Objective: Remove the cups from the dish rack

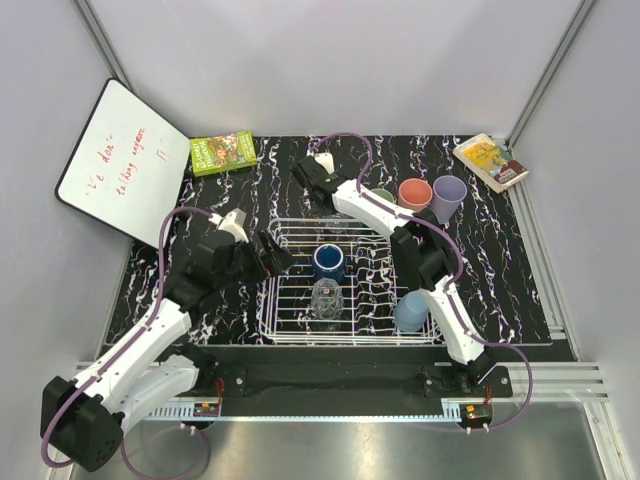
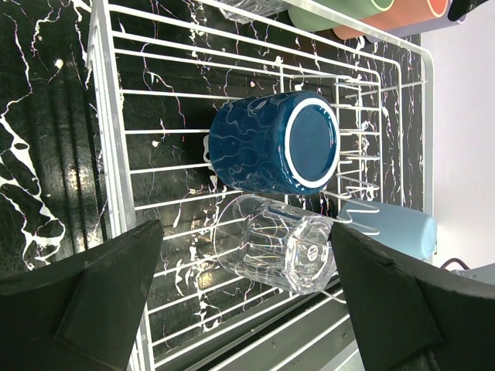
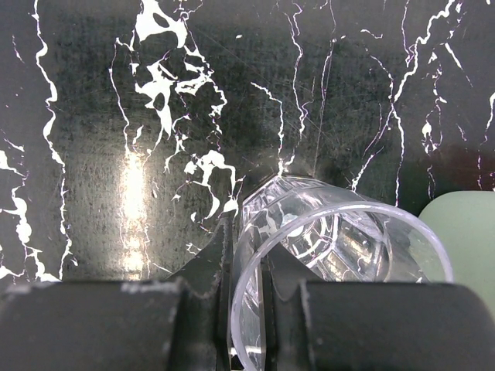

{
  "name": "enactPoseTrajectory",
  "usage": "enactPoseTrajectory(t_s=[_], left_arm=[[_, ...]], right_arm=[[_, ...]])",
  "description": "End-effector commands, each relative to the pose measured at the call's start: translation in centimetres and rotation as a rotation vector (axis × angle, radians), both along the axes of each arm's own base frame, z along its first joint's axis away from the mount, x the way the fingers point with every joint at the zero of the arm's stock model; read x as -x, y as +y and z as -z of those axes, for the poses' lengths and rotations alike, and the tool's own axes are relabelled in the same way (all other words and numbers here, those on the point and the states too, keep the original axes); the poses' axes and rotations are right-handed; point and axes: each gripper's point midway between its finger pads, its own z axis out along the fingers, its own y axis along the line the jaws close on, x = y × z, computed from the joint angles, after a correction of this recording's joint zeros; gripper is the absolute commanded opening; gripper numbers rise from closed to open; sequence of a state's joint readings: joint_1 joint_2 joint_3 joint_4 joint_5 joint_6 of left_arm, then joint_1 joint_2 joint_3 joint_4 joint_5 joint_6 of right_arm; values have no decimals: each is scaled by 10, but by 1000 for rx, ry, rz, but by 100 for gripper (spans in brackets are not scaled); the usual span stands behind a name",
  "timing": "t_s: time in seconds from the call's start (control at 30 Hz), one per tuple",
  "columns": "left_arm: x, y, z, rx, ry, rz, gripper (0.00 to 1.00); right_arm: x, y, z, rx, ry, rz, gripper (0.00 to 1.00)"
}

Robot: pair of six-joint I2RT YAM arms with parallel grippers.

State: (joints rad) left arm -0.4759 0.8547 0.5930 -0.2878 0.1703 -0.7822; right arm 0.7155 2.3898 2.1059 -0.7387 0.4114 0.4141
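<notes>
The white wire dish rack holds a dark blue cup, a clear glass and a light blue cup. Behind the rack, on the table, stand a pale green cup, a salmon cup and a lavender cup. My left gripper is open at the rack's left side; in its wrist view the clear glass lies between and beyond its fingers, next to the dark blue cup. My right gripper is shut on the wall of a second clear glass over the table behind the rack.
A whiteboard leans at the back left. A green book lies at the back, a yellow book at the back right. Grey walls close in three sides. The pale green cup sits just right of the held glass.
</notes>
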Motion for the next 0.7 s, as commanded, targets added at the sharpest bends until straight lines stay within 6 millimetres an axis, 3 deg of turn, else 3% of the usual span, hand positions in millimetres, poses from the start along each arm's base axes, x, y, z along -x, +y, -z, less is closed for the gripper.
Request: enactPoseTrajectory(t_s=[0.0,0.1,0.23,0.5,0.6,0.67], left_arm=[[2,0,6,-2,6,8,99],[1,0,4,-1,4,8,99],[1,-1,3,4,2,6,99],[0,0,-5,5,-33,10,99],[-1,1,-10,4,-59,8,99],[-2,2,-13,0,-66,6,99]], right_arm=[[7,-17,24,55,46,26,0],[5,-15,7,29,22,29,7],[2,-15,-15,15,-17,30,30],[0,-20,-49,-2,-75,43,47],[-6,-22,-73,-15,-128,49,55],[-10,-19,-100,-39,-176,42,57]])
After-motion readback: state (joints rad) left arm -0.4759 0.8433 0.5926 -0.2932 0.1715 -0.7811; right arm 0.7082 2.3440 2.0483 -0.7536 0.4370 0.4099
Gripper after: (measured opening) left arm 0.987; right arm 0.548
